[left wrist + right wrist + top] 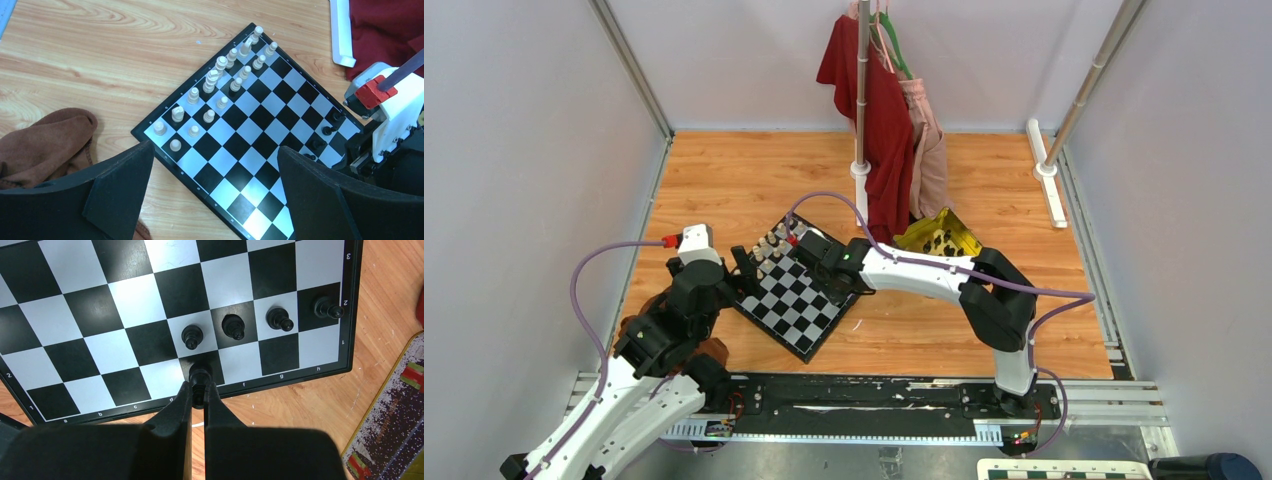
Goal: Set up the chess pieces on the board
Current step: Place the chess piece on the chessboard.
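The board (250, 130) lies turned at an angle on the wooden bench (100, 60), roughly midway between the two arms, one corner pointing back toward their bases. The right pincer (199, 390) is clamped on a black piece (200, 373), its two fingers pressed against the piece from either side; the piece stands on the dark square of the outermost row, in the file between d and f, just inside the lettered border. One row further in, four black pawns (233, 326) stand side by side on neighbouring squares, running out to the h file. Along the opposite edge of the board the cream pieces (211, 80) stand in two straight rows, the taller figures on the outer row and the small ones just in front of them. The left pincer (215, 150) hangs above the left corner of the board with its fingers spread wide and nothing between them. A brown cloth (45, 145) lies crumpled on the bench just beside the board's cream side, and a gold tray (962, 238) sits off to the right of the board, near a hanging red garment (874, 110)
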Controlling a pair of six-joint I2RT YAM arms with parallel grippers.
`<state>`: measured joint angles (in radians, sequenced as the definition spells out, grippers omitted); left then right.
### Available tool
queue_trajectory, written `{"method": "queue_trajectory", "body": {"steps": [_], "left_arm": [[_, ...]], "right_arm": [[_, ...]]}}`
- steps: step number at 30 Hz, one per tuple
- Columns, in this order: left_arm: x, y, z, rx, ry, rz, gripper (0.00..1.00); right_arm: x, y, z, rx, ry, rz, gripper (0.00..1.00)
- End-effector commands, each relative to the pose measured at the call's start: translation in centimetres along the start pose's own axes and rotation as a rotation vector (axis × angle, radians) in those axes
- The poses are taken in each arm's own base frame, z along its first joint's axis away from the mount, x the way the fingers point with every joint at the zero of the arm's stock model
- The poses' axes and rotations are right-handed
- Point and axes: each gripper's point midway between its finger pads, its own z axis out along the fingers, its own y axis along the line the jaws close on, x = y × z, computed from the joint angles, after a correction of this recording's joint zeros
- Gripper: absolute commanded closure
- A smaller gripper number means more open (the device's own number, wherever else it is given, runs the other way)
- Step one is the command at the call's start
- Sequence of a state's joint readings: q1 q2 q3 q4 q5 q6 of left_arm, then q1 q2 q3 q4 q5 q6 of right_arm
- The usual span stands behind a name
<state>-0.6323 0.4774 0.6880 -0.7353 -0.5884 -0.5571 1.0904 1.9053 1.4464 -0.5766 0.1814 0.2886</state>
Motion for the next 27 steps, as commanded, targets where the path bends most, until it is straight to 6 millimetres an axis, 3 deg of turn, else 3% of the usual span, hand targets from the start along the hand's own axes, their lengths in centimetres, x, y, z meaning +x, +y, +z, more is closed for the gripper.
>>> {"method": "queue_trajectory", "body": {"steps": [1, 13, 27], "left_arm": [[0.33, 0.05, 0.30, -0.010, -0.002, 0.004, 0.00], [0.35, -0.01, 0.23, -0.006, -0.003, 0.004, 0.00], [0.39, -0.09, 0.18, -0.003, -0.003, 0.005, 0.00]], "right_arm": [[0.88, -0.36, 0.97, -0.001, 0.042, -0.015, 1.00], [1.40, -0.38, 1.13, -0.006, 0.056, -0.018, 0.93], [1.82, -0.45, 1.03, -0.010, 0.062, -0.021, 0.69]]}}
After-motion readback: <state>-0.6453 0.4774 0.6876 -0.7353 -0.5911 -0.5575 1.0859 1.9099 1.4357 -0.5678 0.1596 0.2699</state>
